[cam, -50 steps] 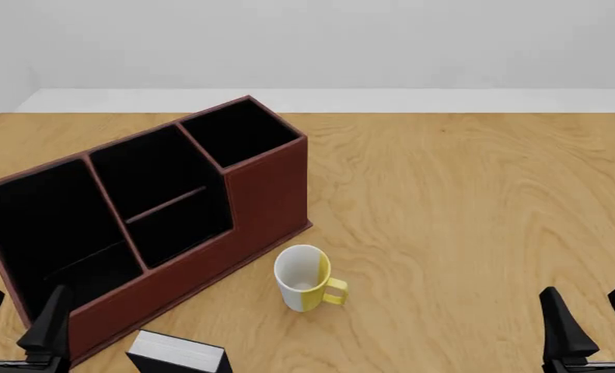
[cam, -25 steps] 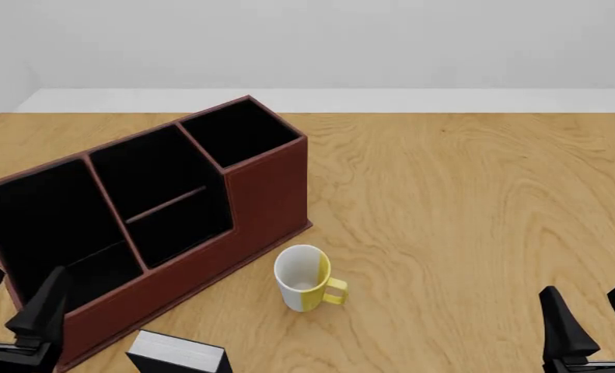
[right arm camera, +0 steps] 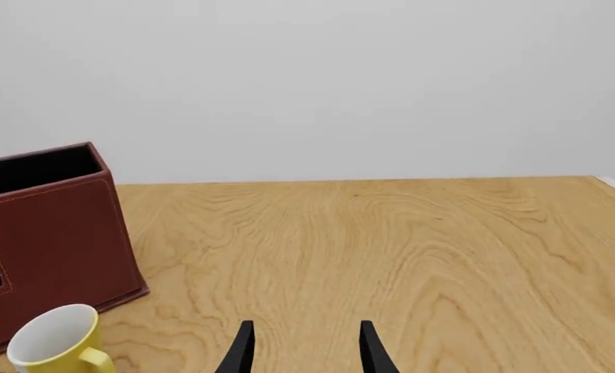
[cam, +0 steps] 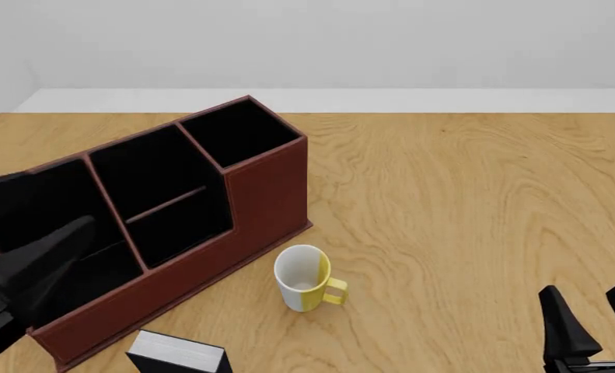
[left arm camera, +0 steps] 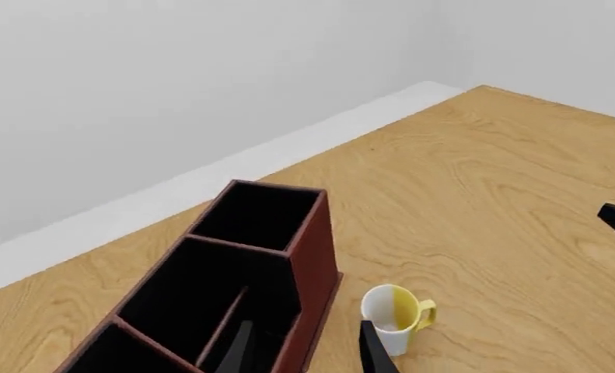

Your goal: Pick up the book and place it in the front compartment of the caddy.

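Note:
The book (cam: 177, 355), black with white page edges, lies at the table's near edge, just in front of the caddy (cam: 266, 194). It shows in neither wrist view. The reddish-brown caddy with its black slots also shows in the left wrist view (left arm camera: 312, 249) and the right wrist view (right arm camera: 58, 225). My left gripper (cam: 43, 233) is open and empty, raised over the caddy's near left end, behind and left of the book. Its fingers (left arm camera: 375, 353) are apart. My right gripper (cam: 592, 322) is open and empty, low at the near right; its fingers (right arm camera: 369, 350) are apart.
A white-and-yellow mug (cam: 307, 278) stands upright just right of the caddy's front wall and behind the book. It also shows in the left wrist view (left arm camera: 393, 315) and the right wrist view (right arm camera: 58, 338). Bare wooden table (cam: 473, 202) lies to the right.
My left gripper has risen from the near left corner and now hangs over the caddy's left end. The right gripper, book, mug and caddy have not moved.

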